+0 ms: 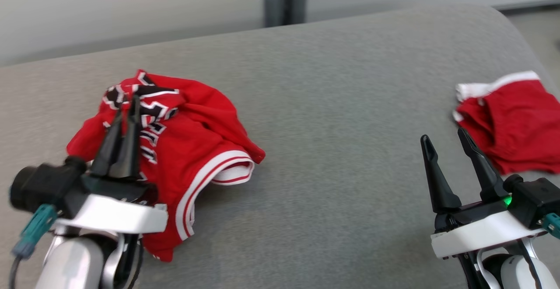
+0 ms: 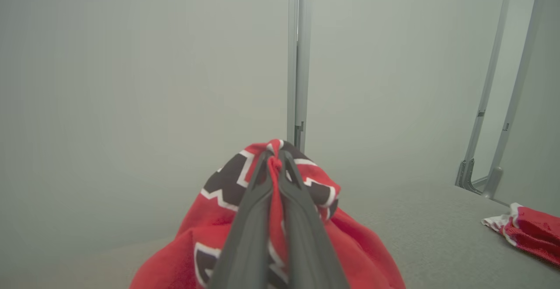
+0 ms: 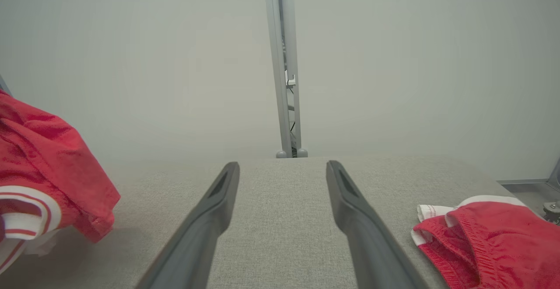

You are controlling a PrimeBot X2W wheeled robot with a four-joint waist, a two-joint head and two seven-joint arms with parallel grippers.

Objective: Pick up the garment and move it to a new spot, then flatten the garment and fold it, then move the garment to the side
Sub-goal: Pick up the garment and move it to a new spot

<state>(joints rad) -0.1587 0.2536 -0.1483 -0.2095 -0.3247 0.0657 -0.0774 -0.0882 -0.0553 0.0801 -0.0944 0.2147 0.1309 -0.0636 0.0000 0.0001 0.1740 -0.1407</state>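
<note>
Garment (image 2: pixel 363 254) between left fingers (image 2: pixel 251 219)

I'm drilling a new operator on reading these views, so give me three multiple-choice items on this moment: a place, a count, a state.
1. Where does the white-banded red garment lie? A) left edge B) right side of the grey surface C) the floor
2. How many red garments are on that surface? A) one B) two C) three
3. The left pincer is: A) open B) shut on nothing C) shut on the lettered jersey
Answers: B, it lies right of the open right pincer; B, jersey plus that garment; C, the left wrist view shows cloth pinched between its fingers.
</note>
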